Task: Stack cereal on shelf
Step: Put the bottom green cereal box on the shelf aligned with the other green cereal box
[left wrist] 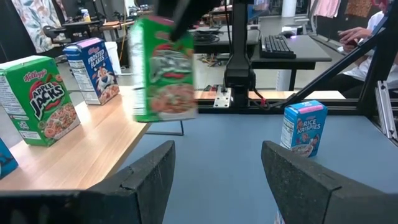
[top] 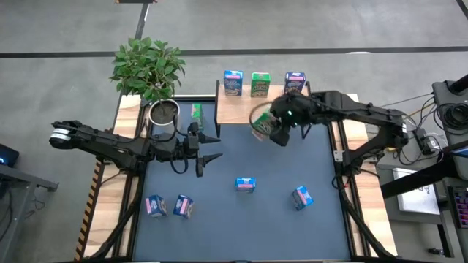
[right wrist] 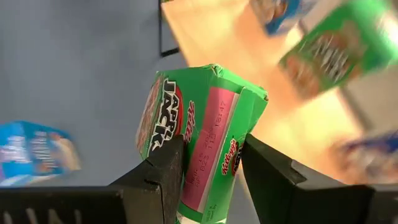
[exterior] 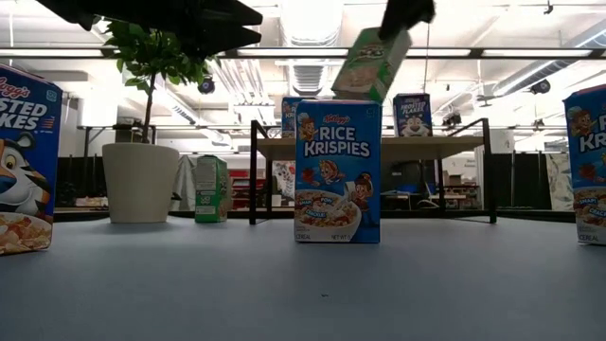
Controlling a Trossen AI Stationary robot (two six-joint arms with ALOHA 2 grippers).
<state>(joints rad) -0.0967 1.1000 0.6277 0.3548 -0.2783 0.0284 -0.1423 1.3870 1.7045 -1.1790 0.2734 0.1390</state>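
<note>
A green cereal box [right wrist: 202, 140] is pinched by the right gripper's [right wrist: 211, 158] fingers just short of the shelf [top: 241, 108], awaiting upright placement, while the left gripper's [left wrist: 214, 165] fingers are spread, idle.

Both arms are dark, near black, built of slim round links joined by thicker rounded joints. The left arm [top: 110, 142] ends at its far end in a dark joint with a thin white band, and thin black cables loop just behind its jaws. The right arm [top: 351, 109] carries a small green light on the wrist housing right behind its jaws, and more black cables trail from its base. Seen close, the left gripper [left wrist: 214, 168] has broad, flat fingers [left wrist: 149, 171] with a matte, finely grainy black surface and chamfered edges; the right gripper [right wrist: 211, 165] has fingers [right wrist: 165, 168] of the same make.
</note>
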